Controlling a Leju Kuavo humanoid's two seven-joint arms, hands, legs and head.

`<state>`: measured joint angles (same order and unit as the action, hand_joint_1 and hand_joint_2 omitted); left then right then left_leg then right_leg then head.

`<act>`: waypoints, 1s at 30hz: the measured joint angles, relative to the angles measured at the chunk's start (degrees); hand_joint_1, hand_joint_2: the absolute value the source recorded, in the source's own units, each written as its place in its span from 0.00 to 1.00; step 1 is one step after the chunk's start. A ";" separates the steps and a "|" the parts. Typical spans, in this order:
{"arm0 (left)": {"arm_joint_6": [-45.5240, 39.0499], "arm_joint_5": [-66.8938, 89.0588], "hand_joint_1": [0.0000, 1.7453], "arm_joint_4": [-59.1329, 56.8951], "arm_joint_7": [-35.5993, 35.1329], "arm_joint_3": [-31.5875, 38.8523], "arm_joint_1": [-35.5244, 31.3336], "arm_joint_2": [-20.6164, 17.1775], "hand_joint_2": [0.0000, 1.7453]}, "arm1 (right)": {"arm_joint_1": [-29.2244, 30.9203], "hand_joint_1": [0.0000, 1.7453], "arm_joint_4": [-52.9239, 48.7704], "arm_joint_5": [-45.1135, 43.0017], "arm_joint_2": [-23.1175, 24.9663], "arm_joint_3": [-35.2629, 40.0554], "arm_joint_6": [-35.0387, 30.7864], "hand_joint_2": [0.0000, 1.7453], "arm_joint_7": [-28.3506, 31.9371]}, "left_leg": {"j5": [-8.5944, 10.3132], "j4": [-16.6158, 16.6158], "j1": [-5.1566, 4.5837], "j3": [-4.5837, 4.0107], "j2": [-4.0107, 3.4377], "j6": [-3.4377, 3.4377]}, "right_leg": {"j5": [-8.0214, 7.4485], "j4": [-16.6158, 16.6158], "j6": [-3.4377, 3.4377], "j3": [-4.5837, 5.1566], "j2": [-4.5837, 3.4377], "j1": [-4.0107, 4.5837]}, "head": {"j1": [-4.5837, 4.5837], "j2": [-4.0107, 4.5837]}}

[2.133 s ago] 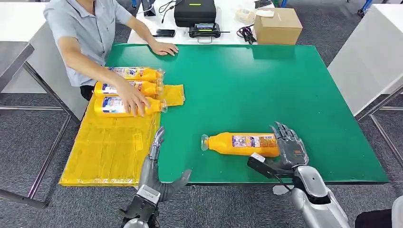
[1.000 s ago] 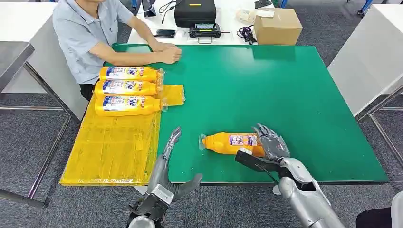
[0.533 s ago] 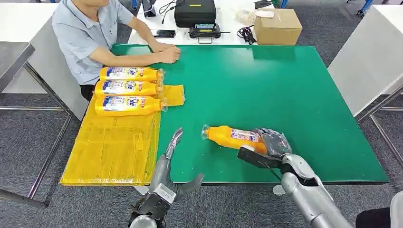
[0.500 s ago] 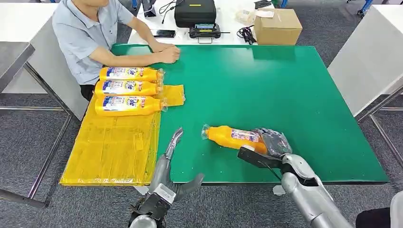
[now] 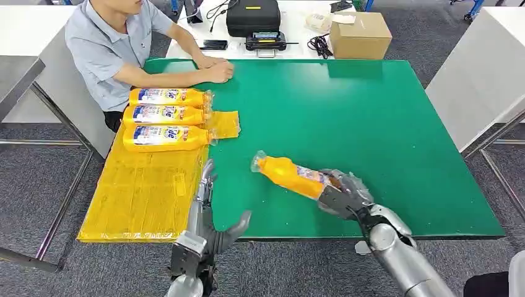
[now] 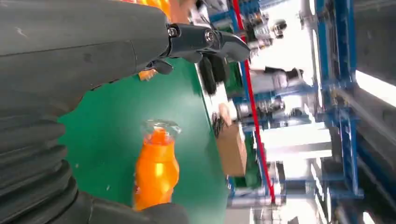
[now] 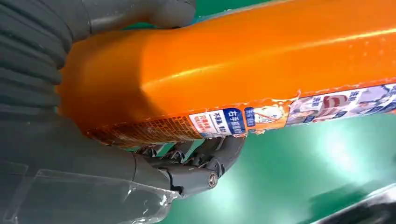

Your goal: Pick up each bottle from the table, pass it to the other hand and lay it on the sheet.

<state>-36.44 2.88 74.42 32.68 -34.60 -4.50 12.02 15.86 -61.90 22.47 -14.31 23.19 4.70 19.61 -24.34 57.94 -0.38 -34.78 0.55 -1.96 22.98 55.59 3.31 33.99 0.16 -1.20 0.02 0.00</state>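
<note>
Green table (image 5: 371, 111): right hand (image 5: 344, 192) grips an orange bottle (image 5: 291, 177) by its base, cap toward the left hand (image 5: 207, 213), spread empty.

The head view is evenly and brightly lit from overhead and sharp across the frame, with only a soft shadow on the green counter (image 5: 371, 111) in front of the cardboard box (image 5: 360, 34) and a faint sheen on the yellow sheet (image 5: 145, 185). In the left wrist view the background behind the counter is blown out to white around the blue racks (image 6: 336, 70), the whole scene is smeared and soft, and the orange bottle (image 6: 156, 170) glows with a pale highlight. In the right wrist view the bottle (image 7: 261, 60) shows long streaks of glare along its side, bright patches of reflected light lie on the counter (image 7: 336, 154), and the right hand (image 7: 187, 163) below it sits in shade.
</note>
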 measured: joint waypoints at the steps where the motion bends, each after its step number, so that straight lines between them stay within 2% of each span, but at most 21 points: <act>1: -0.02 -0.37 0.00 -0.39 0.22 0.07 -0.16 0.18 1.00 | -0.36 1.00 -0.65 -0.24 0.37 -0.02 0.09 1.00 -0.11 | 0.01 0.00 0.01 0.01 0.03 0.00 | 0.00 0.00 0.00 0.00 0.00 0.01 | 0.00 0.00; 6: 0.11 -2.45 0.00 -1.42 0.21 0.15 -0.61 0.46 1.00 | -1.39 0.98 -2.12 -1.36 0.87 -0.31 0.11 1.00 0.09 | 0.02 0.00 0.02 -0.06 0.05 0.01 | 0.00 0.02 0.00 0.00 0.00 0.00 | 0.04 0.00; 9: 5.73 -13.45 0.00 -2.66 -5.19 0.85 -0.76 0.79 1.00 | -2.75 1.00 -4.84 -4.71 2.42 -0.72 0.06 1.00 2.75 | 0.02 0.00 0.00 -0.14 0.07 0.00 | 0.00 0.02 0.00 0.04 0.01 -0.01 | 0.07 0.00; 11: 11.22 -22.94 0.00 -4.22 -8.42 1.71 -0.77 0.85 1.00 | -3.15 0.98 -8.01 -8.10 4.08 -0.63 0.80 1.00 3.26 | 0.01 0.00 0.00 -0.15 -0.05 0.01 | 0.00 0.02 0.00 0.14 -0.09 -0.01 | 0.02 0.00; 15: 16.80 -29.32 0.00 -6.75 -9.46 1.92 -1.34 0.83 1.00 | -3.16 1.00 -13.22 -13.61 5.85 0.46 3.36 1.00 3.24 | 0.02 0.00 0.05 -0.17 0.09 0.02 | 0.01 0.02 -0.01 0.14 -0.04 0.02 | 0.04 0.00; 25: 17.81 -30.20 0.00 -10.16 -9.55 1.29 -3.32 0.81 1.00 | -3.15 1.00 -16.43 -17.20 7.78 2.51 3.76 1.00 4.63 | 0.02 0.00 0.00 -0.20 0.06 0.01 | 0.01 0.03 0.00 0.15 -0.06 -0.02 | 0.04 0.00; 27: 17.86 -30.49 0.00 -10.51 -9.53 1.27 -3.61 0.83 1.00 | -3.15 0.95 -16.54 -17.27 8.02 2.95 3.76 1.00 4.66 | 0.02 0.00 0.01 -0.20 0.06 0.01 | 0.01 0.03 0.00 0.15 -0.05 -0.01 | 0.04 0.00; 28: 17.86 -30.49 0.00 -10.66 -9.53 1.27 -3.72 0.83 1.00 | -3.16 1.00 -16.59 -17.29 8.11 3.06 3.76 1.00 4.66 | 0.02 0.00 0.01 -0.20 0.06 0.01 | 0.01 0.03 0.00 0.16 -0.06 -0.01 | 0.04 0.00; 30: 17.92 -30.51 0.00 -10.77 -9.31 1.25 -3.81 0.83 1.00 | -3.15 1.00 -16.67 -17.29 8.13 3.21 3.76 1.00 4.66 | 0.02 0.00 0.01 -0.20 0.05 0.01 | 0.01 0.03 0.00 0.16 -0.06 -0.01 | 0.04 0.00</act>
<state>-18.51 -27.63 63.65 23.37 -33.35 -8.30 12.85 12.71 -78.58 5.18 -6.19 26.40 8.46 24.26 -24.32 57.94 -0.37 -34.98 0.60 -1.95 22.99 55.62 3.30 34.14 0.09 -1.21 0.07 0.00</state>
